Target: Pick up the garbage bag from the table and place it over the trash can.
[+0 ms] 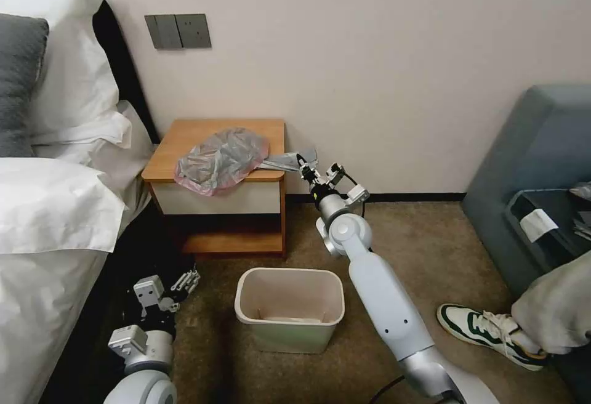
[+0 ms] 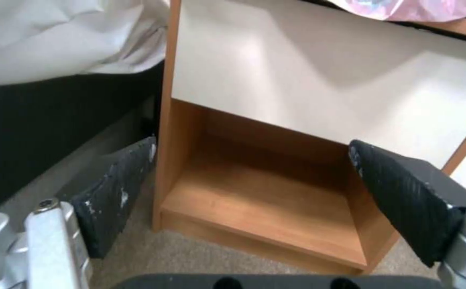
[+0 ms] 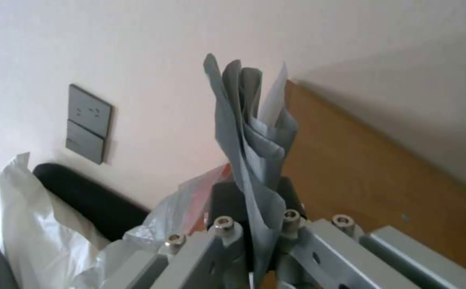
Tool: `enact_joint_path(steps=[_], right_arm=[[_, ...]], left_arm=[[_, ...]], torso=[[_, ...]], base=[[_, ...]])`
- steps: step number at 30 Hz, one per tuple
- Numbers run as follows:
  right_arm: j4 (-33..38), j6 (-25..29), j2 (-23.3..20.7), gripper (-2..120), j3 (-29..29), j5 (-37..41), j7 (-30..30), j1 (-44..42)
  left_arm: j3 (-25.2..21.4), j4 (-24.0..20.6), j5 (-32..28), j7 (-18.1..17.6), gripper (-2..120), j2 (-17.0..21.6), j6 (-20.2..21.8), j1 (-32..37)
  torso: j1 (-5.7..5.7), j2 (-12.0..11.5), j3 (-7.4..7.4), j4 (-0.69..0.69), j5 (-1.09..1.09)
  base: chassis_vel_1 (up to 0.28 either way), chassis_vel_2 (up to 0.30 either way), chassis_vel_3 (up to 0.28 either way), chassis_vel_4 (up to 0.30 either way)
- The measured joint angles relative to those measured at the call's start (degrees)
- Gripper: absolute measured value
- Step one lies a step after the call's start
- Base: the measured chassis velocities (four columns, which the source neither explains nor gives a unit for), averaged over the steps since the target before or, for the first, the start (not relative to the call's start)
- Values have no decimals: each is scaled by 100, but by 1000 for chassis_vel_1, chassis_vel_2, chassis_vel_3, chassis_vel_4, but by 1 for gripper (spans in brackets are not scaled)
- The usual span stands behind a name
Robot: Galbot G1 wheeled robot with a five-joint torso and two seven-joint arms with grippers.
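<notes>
- Garbage bag (image 1: 220,159), thin crinkly translucent grey plastic with a pinkish-red rim, lies heaped on the small orange-brown wooden table (image 1: 184,136), its front edge drooping over the white drawer.
- Low on the left by the bed, the left gripper (image 2: 249,176) waits idle, fingers wide apart, facing the table's bottom shelf.
- Below the table stands the small cream-beige plastic trash can (image 1: 289,308), unlined.
- At the table's right edge, the right gripper (image 1: 303,165) is clamped on the bag's flat grey tie strips (image 3: 254,132).
- The pick-up seems just begun; next, I judge, the bag needs lifting clear and its mouth opening over the bin's rim.
</notes>
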Motion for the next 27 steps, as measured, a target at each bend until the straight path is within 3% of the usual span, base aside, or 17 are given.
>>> enact_joint_path(steps=[13, 17, 23, 27], right_arm=[[1012, 108, -177, 0, -223, 39, 519, -529], [2116, 111, -432, 0, -435, 79, 1146, -1191], [2729, 106, -573, 0, -525, 40, 1556, -1631], [3453, 100, -767, 0, -701, -136, 2295, -2191]], left_arm=[[-134, -104, -118, -149, 95, 55, -1, -65], [-161, -192, -232, -216, 95, 104, -14, -114], [-183, -236, -296, -256, 95, 133, -34, -119], [-199, -290, -386, -311, 95, 168, -45, -130]], torso=[[0, 0, 0, 1, 0], [0, 0, 0, 0, 0], [0, 0, -1, -1, 0], [0, 0, -1, 0, 0]], base=[[0, 0, 0, 0], [0, 0, 0, 0], [0, 0, 0, 0], [0, 0, 0, 0]])
